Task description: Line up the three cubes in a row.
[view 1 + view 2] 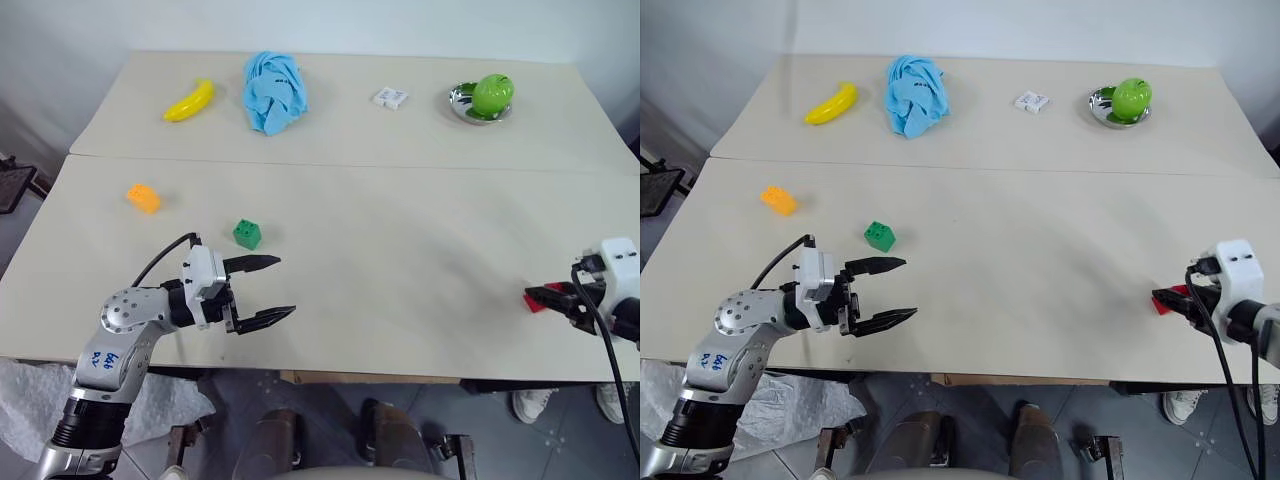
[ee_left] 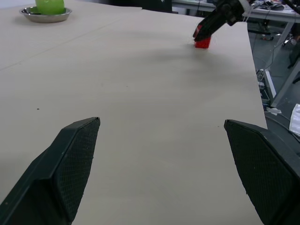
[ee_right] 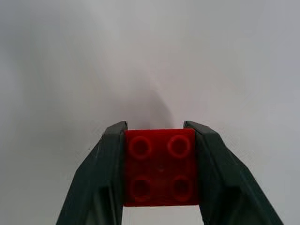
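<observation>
Near the table's right front edge my right gripper (image 1: 540, 297) is shut on the red cube (image 3: 159, 167), its fingers pressed against two opposite sides; the studs face the wrist camera. The red cube (image 2: 202, 42) is held just above the table surface. The green cube (image 1: 247, 234) stands on the left half of the table, just beyond my left gripper (image 1: 270, 289), which hovers open and level with nothing between its fingers. The orange cube (image 1: 143, 198) lies farther left and back, apart from the green one.
At the back of the table (image 1: 400, 260) lie a yellow banana (image 1: 190, 101), a crumpled blue cloth (image 1: 273, 91), a small white packet (image 1: 390, 97) and a metal dish (image 1: 461, 102) holding a green apple (image 1: 492, 93). A seam crosses the table between front and back halves.
</observation>
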